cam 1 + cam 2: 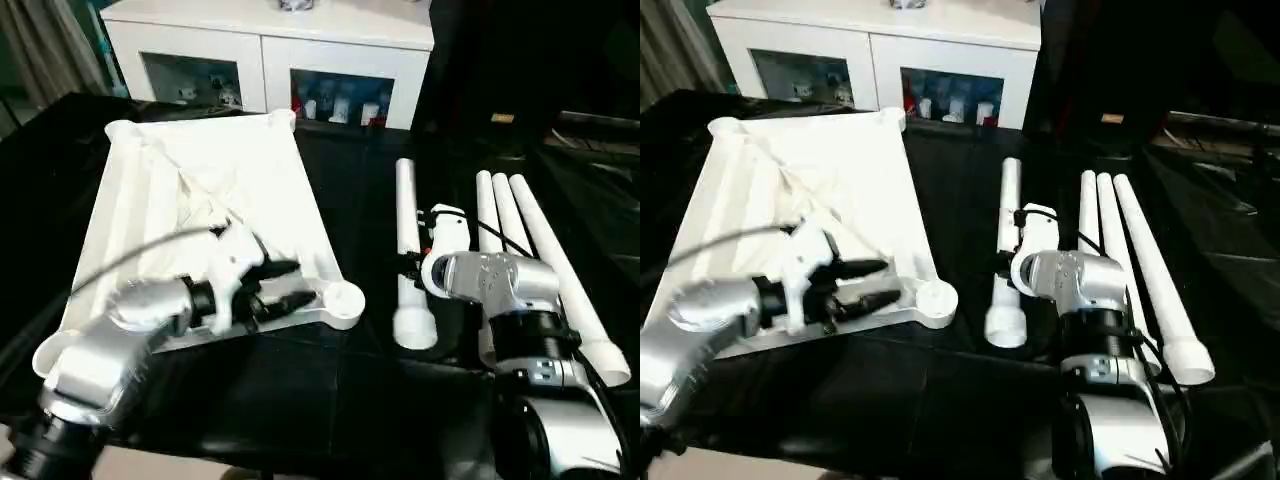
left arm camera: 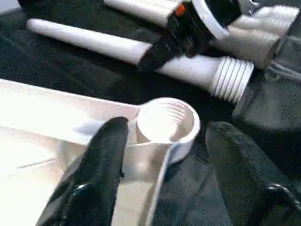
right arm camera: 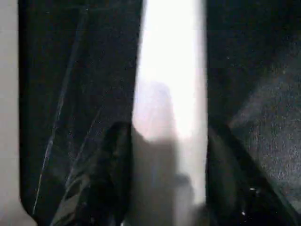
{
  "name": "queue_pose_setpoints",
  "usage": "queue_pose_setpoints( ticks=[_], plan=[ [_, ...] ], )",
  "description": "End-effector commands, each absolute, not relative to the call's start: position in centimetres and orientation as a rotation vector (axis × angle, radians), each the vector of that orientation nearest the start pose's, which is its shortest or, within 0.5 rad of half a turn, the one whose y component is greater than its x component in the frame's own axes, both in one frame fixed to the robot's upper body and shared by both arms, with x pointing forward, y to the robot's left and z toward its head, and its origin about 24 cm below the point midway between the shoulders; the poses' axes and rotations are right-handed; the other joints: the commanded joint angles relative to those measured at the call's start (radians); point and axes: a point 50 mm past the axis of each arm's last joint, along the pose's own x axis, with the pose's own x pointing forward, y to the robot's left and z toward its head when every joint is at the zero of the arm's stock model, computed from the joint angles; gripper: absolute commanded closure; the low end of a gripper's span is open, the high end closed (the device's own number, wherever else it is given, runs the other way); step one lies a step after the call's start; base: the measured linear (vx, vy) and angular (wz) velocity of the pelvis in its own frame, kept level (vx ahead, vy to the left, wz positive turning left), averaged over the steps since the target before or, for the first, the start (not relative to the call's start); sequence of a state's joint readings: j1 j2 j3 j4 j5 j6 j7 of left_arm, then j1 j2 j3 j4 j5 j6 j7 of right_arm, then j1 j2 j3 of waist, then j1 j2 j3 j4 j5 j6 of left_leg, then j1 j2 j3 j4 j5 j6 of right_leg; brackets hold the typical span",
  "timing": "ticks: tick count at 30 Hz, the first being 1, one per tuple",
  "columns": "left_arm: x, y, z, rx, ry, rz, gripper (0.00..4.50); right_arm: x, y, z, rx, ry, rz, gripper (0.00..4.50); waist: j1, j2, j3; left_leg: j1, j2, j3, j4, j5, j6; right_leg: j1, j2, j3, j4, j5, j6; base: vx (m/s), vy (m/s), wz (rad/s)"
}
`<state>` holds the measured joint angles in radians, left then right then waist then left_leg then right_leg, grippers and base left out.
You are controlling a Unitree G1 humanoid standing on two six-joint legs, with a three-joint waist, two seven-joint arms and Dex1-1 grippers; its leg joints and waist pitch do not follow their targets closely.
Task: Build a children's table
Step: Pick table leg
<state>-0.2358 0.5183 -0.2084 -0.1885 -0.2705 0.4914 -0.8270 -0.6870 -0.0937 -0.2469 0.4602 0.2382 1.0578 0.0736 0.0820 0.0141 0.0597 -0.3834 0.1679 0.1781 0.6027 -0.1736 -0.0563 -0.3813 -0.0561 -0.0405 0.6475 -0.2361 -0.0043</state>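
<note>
Table parts lie spread over a black worktop. Nearest on the robot's left, the left claw reaches across the near edge of the upturned table top, its two black fingers parted to either side of the top's near right corner. In the left wrist view one finger sits over the ribbed underside and the other hangs over the dark worktop outside the rim; the round corner socket stands just ahead of them, and the fingers do not pinch the plastic. The claw is open at middling width and holds nothing.

On the robot's right, the right claw points down over the leg that lies closest to the table top. The right wrist view shows a black finger on each side of that white tube, close against it, though I cannot tell whether they press on it. This leg's wide threaded end faces the robot and lies near the corner socket without touching it.

Further right, three more legs lie side by side, touching or nearly so, wide ends toward the robot and narrow ends pointing away.

The table top rests flat with its underside up, tilted slightly counterclockwise on the worktop, its far corners near the back edge. Behind the worktop stands a white cabinet with glass doors.
</note>
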Motion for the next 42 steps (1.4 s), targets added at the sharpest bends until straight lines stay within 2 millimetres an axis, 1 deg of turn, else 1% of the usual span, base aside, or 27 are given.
queue_pose_setpoints(
  ticks=[1,2,5,6,7,9,10,11,13,14,15,16,17,18,20,22,25,30,31,32,33,36,37,38,39,40,42],
  plan=[
    [25.6,13.6,9.2,0.262,0.267,-1.079,1.19,33.7,-15.3,5.1,0.299,0.834,0.122,2.62,-0.004,0.002,-0.072,0.025,0.051,-0.018,-0.069,-0.142,-0.063,0.043,-0.074,0.049,-0.070,0.006,-0.194,0.000,0.000,0.00],
    [25.6,13.5,9.2,0.263,0.265,-1.074,1.13,33.7,-15.3,5.1,0.301,0.833,0.118,2.66,-0.004,0.007,-0.072,0.025,0.051,-0.018,-0.068,-0.139,-0.061,0.042,-0.075,0.050,-0.070,-0.002,-0.194,0.000,0.000,0.00],
    [26.2,13.6,9.9,0.239,0.223,-0.988,0.98,33.8,-15.3,5.8,0.322,0.792,0.129,2.71,-0.006,0.010,-0.071,0.026,0.052,-0.016,-0.067,-0.137,-0.061,0.038,-0.072,0.049,-0.072,-0.015,-0.192,0.000,0.000,0.00],
    [26.6,13.6,10.4,0.203,0.188,-0.951,0.75,33.9,-15.3,6.3,0.336,0.760,0.142,2.72,-0.006,0.017,-0.071,0.026,0.052,-0.018,-0.067,-0.140,-0.064,0.039,-0.073,0.049,-0.072,-0.012,-0.191,0.000,0.000,0.00],
    [26.8,13.7,10.6,0.191,0.177,-0.936,0.75,33.9,-15.3,6.5,0.341,0.747,0.144,2.72,-0.007,0.012,-0.072,0.025,0.052,-0.017,-0.067,-0.143,-0.063,0.040,-0.071,0.049,-0.074,-0.008,-0.189,0.000,0.000,0.00],
    [29.4,14.4,11.9,0.082,0.127,-0.715,0.63,34.3,-16.1,9.0,0.429,0.563,0.149,2.72,-0.004,0.024,-0.073,0.027,0.051,-0.017,-0.064,-0.146,-0.064,0.039,-0.071,0.050,-0.074,0.006,-0.184,0.000,0.000,0.00],
    [29.6,14.5,12.0,0.075,0.129,-0.694,0.53,34.3,-16.1,9.3,0.436,0.550,0.152,2.72,-0.005,0.015,-0.074,0.029,0.051,-0.017,-0.064,-0.154,-0.063,0.040,-0.069,0.050,-0.074,0.014,-0.185,0.000,0.000,0.00],
    [30.4,14.7,12.4,0.065,0.133,-0.636,0.53,34.2,-16.3,10.0,0.452,0.505,0.172,2.72,-0.004,0.023,-0.075,0.027,0.048,-0.020,-0.064,-0.150,-0.062,0.044,-0.068,0.048,-0.071,0.017,-0.182,0.000,0.000,0.00],
    [31.2,14.6,13.1,0.049,0.117,-0.596,0.29,34.1,-16.6,11.0,0.448,0.446,0.204,2.73,-0.002,0.017,-0.074,0.020,0.046,-0.022,-0.063,-0.122,-0.041,0.047,-0.072,0.047,-0.076,0.011,-0.169,0.000,0.000,0.00],
    [32.4,14.5,14.2,0.038,0.056,-0.553,0.23,33.8,-17.0,12.1,0.397,0.371,0.263,2.73,-0.008,-0.017,-0.071,0.015,0.045,-0.017,-0.066,-0.115,-0.028,0.052,-0.069,0.048,-0.083,0.002,-0.164,0.000,0.000,0.00],
    [33.0,14.4,14.8,0.037,0.043,-0.521,0.23,33.7,-17.2,12.5,0.376,0.354,0.287,2.73,0.005,-0.005,-0.078,0.020,0.047,-0.017,-0.058,-0.086,-0.019,0.051,-0.075,0.049,-0.077,0.007,-0.160,0.000,0.000,0.00],
    [33.4,14.2,15.1,0.024,0.053,-0.512,0.23,33.6,-17.2,13.0,0.381,0.335,0.319,2.73,0.006,0.001,-0.076,0.019,0.047,-0.017,-0.058,-0.076,-0.012,0.048,-0.073,0.050,-0.077,0.012,-0.159,0.000,0.000,0.00],
    [33.7,14.0,15.5,0.000,0.065,-0.533,0.17,33.4,-17.1,13.4,0.400,0.316,0.358,2.73,0.004,0.000,-0.075,0.017,0.045,-0.017,-0.059,-0.074,-0.006,0.049,-0.071,0.048,-0.076,0.013,-0.161,0.000,0.000,0.00],
    [33.5,12.9,16.4,-0.097,0.051,-0.678,0.03,32.9,-16.5,14.4,0.456,0.256,0.489,2.73,0.002,-0.001,-0.076,0.014,0.042,-0.017,-0.057,-0.072,0.003,0.051,-0.075,0.048,-0.076,0.017,-0.170,0.000,0.000,0.00],
    [33.4,12.2,17.3,-0.177,0.028,-0.764,0.03,32.5,-16.0,15.1,0.477,0.218,0.583,2.73,0.002,-0.007,-0.077,0.011,0.044,-0.017,-0.056,-0.065,0.023,0.051,-0.077,0.046,-0.074,0.024,-0.201,0.000,0.000,0.00],
    [33.2,11.0,18.8,-0.324,-0.011,-0.861,0.00,31.6,-15.4,16.0,0.534,0.172,0.713,2.73,0.009,-0.003,-0.079,0.013,0.045,-0.013,-0.049,-0.048,0.047,0.049,-0.078,0.045,-0.071,0.056,-0.243,0.000,0.000,0.00],
    [33.4,9.7,19.7,-0.458,0.012,-0.913,0.00,30.8,-15.1,16.6,0.540,0.135,0.796,2.73,0.016,-0.012,-0.075,0.013,0.047,-0.013,-0.049,-0.053,0.063,0.047,-0.079,0.044,-0.074,0.030,-0.253,0.000,0.000,0.00],
    [34.3,8.4,20.7,-0.568,0.036,-0.906,0.00,30.1,-14.5,16.8,0.537,0.111,0.862,2.73,0.015,-0.015,-0.069,0.013,0.048,-0.016,-0.055,-0.089,0.042,0.048,-0.082,0.042,-0.091,-0.108,-0.209,0.000,0.000,0.00],
    [34.3,8.1,21.0,-0.579,0.039,-0.923,0.00,29.9,-14.2,16.8,0.527,0.115,0.877,2.73,0.013,-0.012,-0.068,0.012,0.047,-0.016,-0.056,-0.095,0.034,0.045,-0.079,0.043,-0.094,-0.125,-0.195,0.000,0.000,0.00],
    [34.3,7.7,21.3,-0.606,0.046,-0.949,0.00,29.8,-14.0,16.8,0.517,0.120,0.892,2.73,0.015,0.000,-0.069,0.013,0.047,-0.018,-0.055,-0.096,0.027,0.044,-0.080,0.043,-0.092,-0.126,-0.192,0.000,0.000,0.00],
    [34.2,7.5,21.4,-0.622,0.051,-0.971,0.00,29.7,-13.8,16.7,0.509,0.124,0.903,2.73,0.012,-0.007,-0.070,0.013,0.048,-0.018,-0.057,-0.100,0.022,0.046,-0.079,0.043,-0.094,-0.121,-0.189,0.000,0.000,0.00],
    [34.2,7.3,21.2,-0.642,0.067,-0.985,0.00,29.7,-13.7,16.5,0.507,0.129,0.909,2.73,0.011,-0.009,-0.070,0.011,0.046,-0.018,-0.056,-0.100,0.020,0.046,-0.079,0.043,-0.095,-0.115,-0.192,0.000,0.000,0.00],
    [34.2,7.1,21.0,-0.635,0.087,-0.985,0.00,29.6,-13.6,16.5,0.509,0.132,0.915,2.73,0.011,-0.018,-0.070,0.010,0.045,-0.017,-0.056,-0.091,0.026,0.048,-0.080,0.044,-0.093,-0.111,-0.189,0.000,0.000,0.00],
    [34.1,7.1,20.7,-0.630,0.111,-0.987,0.00,29.4,-13.3,16.6,0.511,0.129,0.934,2.73,0.012,-0.015,-0.070,0.010,0.046,-0.017,-0.056,-0.085,0.028,0.048,-0.080,0.044,-0.093,-0.109,-0.187,0.000,0.000,0.00],
    [34.1,7.0,20.5,-0.625,0.127,-0.989,0.00,29.2,-13.0,16.6,0.512,0.126,0.948,2.73,0.010,-0.005,-0.071,0.011,0.047,-0.017,-0.055,-0.081,0.029,0.045,-0.078,0.044,-0.094,-0.097,-0.183,0.000,0.000,0.00],
    [34.1,7.0,20.2,-0.622,0.141,-0.980,0.00,29.1,-12.8,16.7,0.503,0.123,0.960,2.73,0.009,-0.009,-0.072,0.010,0.047,-0.019,-0.056,-0.073,0.033,0.047,-0.077,0.043,-0.091,-0.074,-0.185,0.000,0.000,0.00],
    [34.3,7.1,19.8,-0.606,0.157,-0.951,0.00,28.9,-12.6,16.9,0.487,0.120,0.976,2.73,0.010,-0.007,-0.072,0.011,0.048,-0.019,-0.056,-0.074,0.033,0.047,-0.078,0.043,-0.091,-0.062,-0.189,0.000,0.000,0.00]
  ],
)
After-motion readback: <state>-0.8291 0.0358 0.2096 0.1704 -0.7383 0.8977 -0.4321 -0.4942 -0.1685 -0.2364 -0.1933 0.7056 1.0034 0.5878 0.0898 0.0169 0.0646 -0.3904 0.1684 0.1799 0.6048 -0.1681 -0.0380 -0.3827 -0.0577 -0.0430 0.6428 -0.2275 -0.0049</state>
